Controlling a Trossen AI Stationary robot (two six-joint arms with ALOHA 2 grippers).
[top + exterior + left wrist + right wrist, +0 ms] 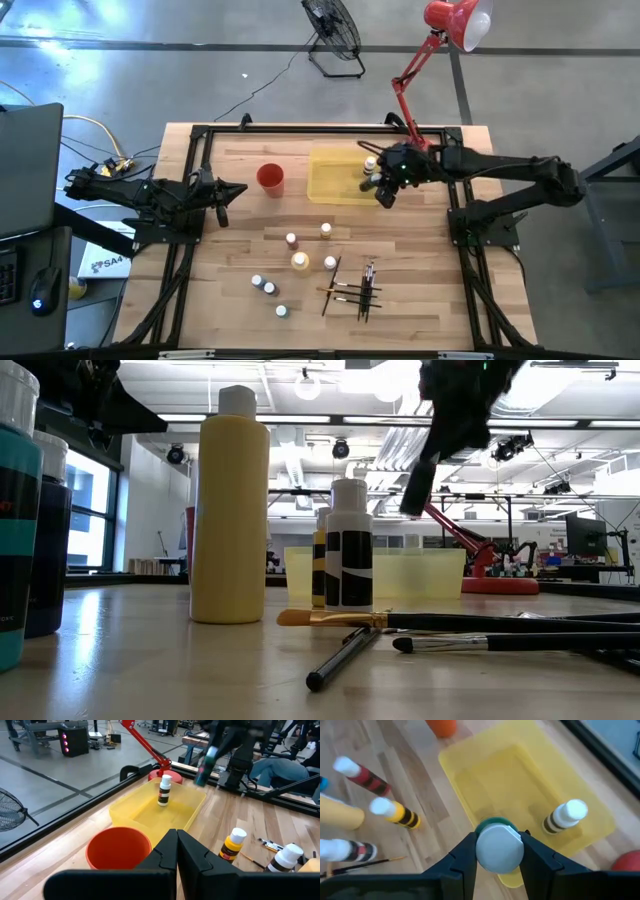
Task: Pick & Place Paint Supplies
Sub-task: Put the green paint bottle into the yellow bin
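My right gripper (499, 851) is shut on a teal bottle with a white cap (499, 847) and hovers above the flat yellow tray (335, 185). One white-capped bottle (370, 162) stands upright in the tray's far right corner. Several more small bottles (300, 262) stand on the table's middle, near the front. Thin dark-handled brushes (352, 290) lie in a loose pile to their right. My left gripper (176, 845) is shut and waits at the table's left side, just left of the red cup (270, 178). My right gripper pinches the teal bottle between its two fingers (465, 855), on the body just under the white cap (492, 826). It comes from above. The bottle (204, 767) is lifted clear over the tray and hangs tilted below the fingers.
The red cup stands left of the tray. A red desk lamp (440, 40) stands on the table near the far right edge, close behind my right arm. Black frame rails run along the table's left and right sides. Bare wood lies between the tray and the standing bottles.
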